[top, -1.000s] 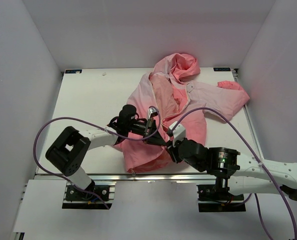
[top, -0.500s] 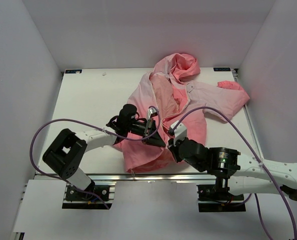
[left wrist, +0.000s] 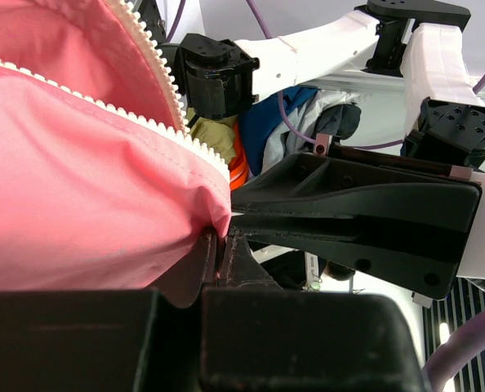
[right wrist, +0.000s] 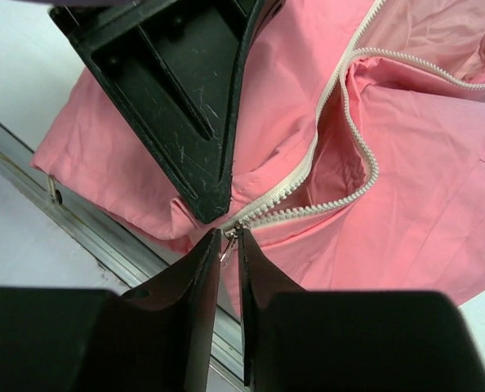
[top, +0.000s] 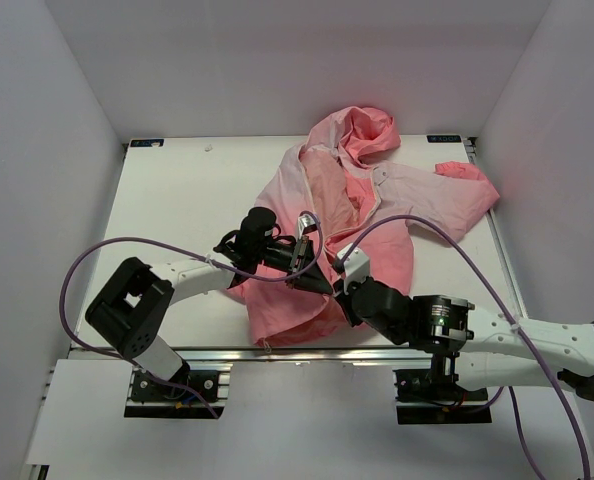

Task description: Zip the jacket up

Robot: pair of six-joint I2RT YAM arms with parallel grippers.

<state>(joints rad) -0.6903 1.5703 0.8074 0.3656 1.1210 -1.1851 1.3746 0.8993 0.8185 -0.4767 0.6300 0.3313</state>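
Note:
The pink jacket [top: 377, 200] lies crumpled on the white table [top: 177, 200], hood at the back, front partly open. Its white zipper [right wrist: 308, 167] splits into two rows of teeth that meet at the hem. My left gripper [top: 317, 283] is shut on the jacket's hem fabric [left wrist: 79, 163] just beside the zipper's bottom end [left wrist: 220, 241]. My right gripper [top: 339, 285] sits right against it, its fingers nearly closed around the small metal zipper pull [right wrist: 226, 245]. The left gripper's fingers [right wrist: 185, 106] show above in the right wrist view.
White walls enclose the table on three sides. A metal rail [top: 277, 352] runs along the near edge just below the hem. Purple cables [top: 87, 270] loop beside both arms. A sleeve [top: 462, 172] reaches toward the back right corner.
The right gripper has closed a little further beside the left gripper at the hem. The left arm and the jacket have barely moved.

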